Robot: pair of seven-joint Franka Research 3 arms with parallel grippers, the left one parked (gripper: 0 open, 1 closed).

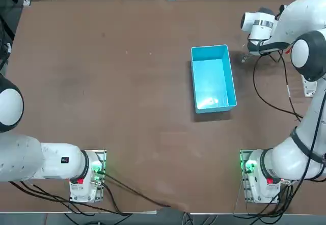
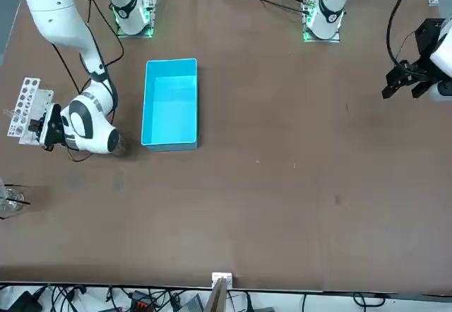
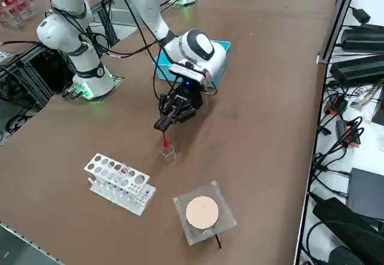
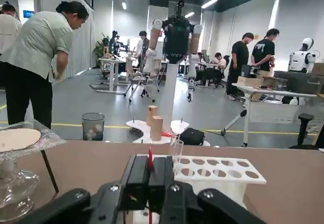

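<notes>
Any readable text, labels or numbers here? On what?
None legible.
Blue bin, white tube rack and the right gripper, shut on a thin red stick by the small glass beaker, show no markings.
Blue wall screen in the wrist view: too small to read.

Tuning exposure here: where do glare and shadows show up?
Top view: white glare inside the blue bin, a dark shadow along its robot-side edge. Right side view: no glare on the right gripper, shut on a red stick above a small glass.
</notes>
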